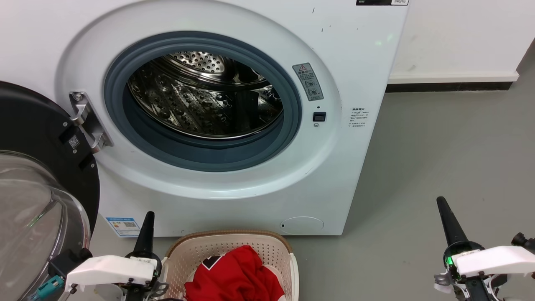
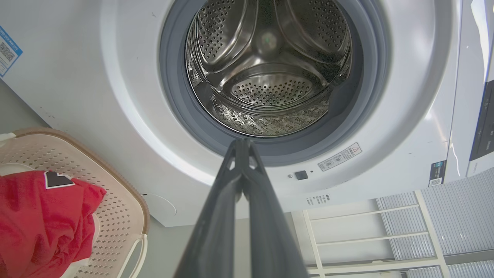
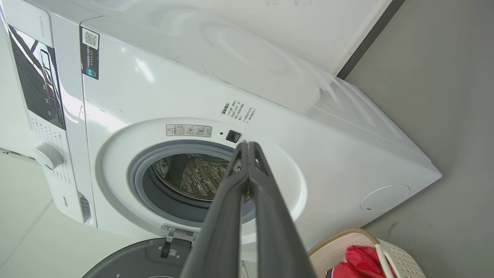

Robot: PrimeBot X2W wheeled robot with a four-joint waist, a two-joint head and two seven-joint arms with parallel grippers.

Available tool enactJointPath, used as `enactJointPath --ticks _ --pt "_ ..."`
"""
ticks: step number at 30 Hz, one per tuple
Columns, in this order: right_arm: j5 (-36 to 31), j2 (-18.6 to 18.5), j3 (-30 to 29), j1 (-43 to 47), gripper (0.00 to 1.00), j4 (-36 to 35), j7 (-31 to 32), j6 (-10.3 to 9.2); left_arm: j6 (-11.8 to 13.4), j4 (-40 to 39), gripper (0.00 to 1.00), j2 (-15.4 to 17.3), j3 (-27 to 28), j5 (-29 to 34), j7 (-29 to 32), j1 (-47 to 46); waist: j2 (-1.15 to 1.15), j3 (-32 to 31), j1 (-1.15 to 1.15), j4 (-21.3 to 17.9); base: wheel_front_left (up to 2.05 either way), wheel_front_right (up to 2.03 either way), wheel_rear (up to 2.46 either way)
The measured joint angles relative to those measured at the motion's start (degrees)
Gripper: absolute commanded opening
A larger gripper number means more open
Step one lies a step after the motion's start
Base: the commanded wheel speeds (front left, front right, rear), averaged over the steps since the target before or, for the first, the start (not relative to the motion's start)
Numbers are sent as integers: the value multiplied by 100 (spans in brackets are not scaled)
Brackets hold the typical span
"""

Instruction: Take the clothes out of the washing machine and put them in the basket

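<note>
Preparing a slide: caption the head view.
Open washing machine, drum empty; red clothes in the basket; left gripper and right gripper shut.

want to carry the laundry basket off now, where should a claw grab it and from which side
Probably the white loop handle on the right side of the basket. It stands off the wall, looks thin enough to close on, and the red clothes heaped inside do not cover it. Come down from the right with the right claw, opened first.
</note>
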Motion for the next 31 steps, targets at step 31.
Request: enactJointPath --ticks 31 --pt "1545 0 -131 -197 0 219 246 0 -209 152 0 -35 188 -1521 326 -193 0 43 0 79 0 0 0"
